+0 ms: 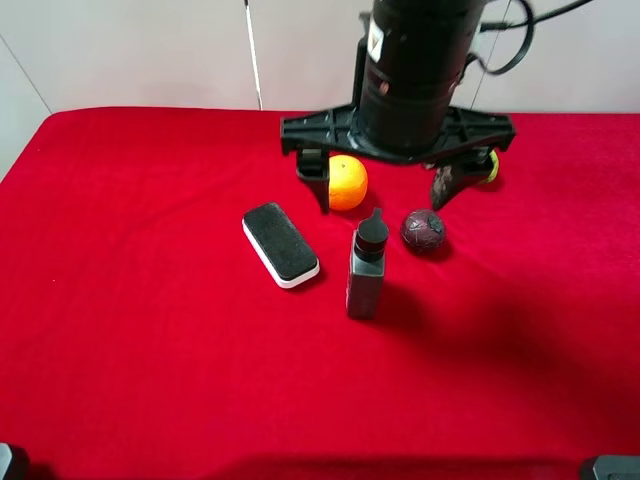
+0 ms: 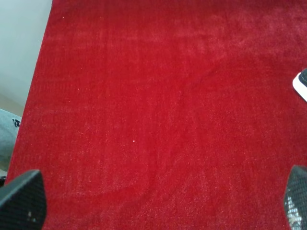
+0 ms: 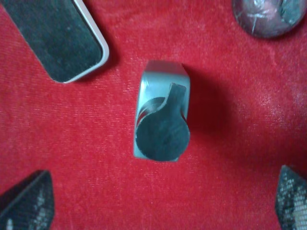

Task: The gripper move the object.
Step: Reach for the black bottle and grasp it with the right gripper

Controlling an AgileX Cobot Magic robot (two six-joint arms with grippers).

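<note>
Standing upright on the red cloth (image 1: 150, 350): object (image 1: 366, 275), a small dark grey rectangular bottle with black nozzle cap, placed between black-and-white eraser (image 1: 280, 243) and dark purple fruit (image 1: 422, 230), near orange (image 1: 347, 182). Right gripper (image 1: 382, 195) hangs above it, fingers spread wide, holding nothing.

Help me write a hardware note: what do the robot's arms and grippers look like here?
The right gripper is all black: a thick cylindrical body, a wide flat crossbar and two thin fingers. A small pale sticker sits on the cylinder, and black cables loop behind it. In the wrist views, the left gripper shows dark fingertips with mesh-textured pads, as does the right.
</note>
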